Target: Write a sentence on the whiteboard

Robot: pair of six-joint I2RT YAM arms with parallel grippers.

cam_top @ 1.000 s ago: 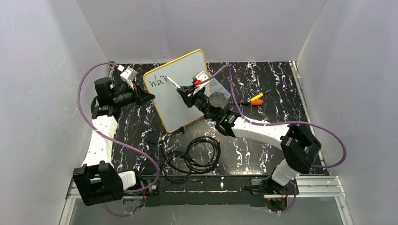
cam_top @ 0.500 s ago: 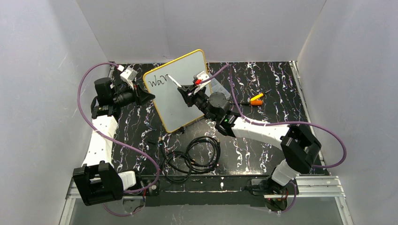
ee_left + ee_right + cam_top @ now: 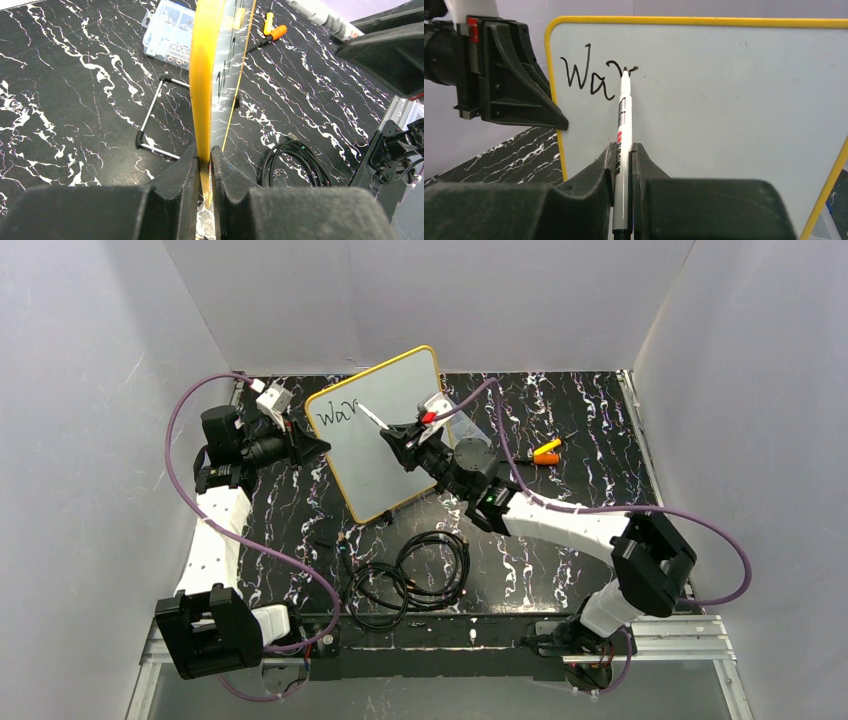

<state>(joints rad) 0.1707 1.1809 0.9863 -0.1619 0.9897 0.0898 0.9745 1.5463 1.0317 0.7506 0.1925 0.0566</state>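
- Overhead view: bright, even, diffuse light; the pale walls (image 3: pixel 90 390) look flat, and only soft shadows lie on the table (image 3: pixel 600 410).
- Left wrist view: the whiteboard (image 3: pixel 202 75) edge is a blurred yellow smear near the lens, its face mirroring the table; the left jaws are dark and soft.
- Right wrist view: letters (image 3: pixel 596 80) and marker (image 3: pixel 624 115) tip sharp, the right jaws out of focus; the frame perhaps bows slightly from the lens.
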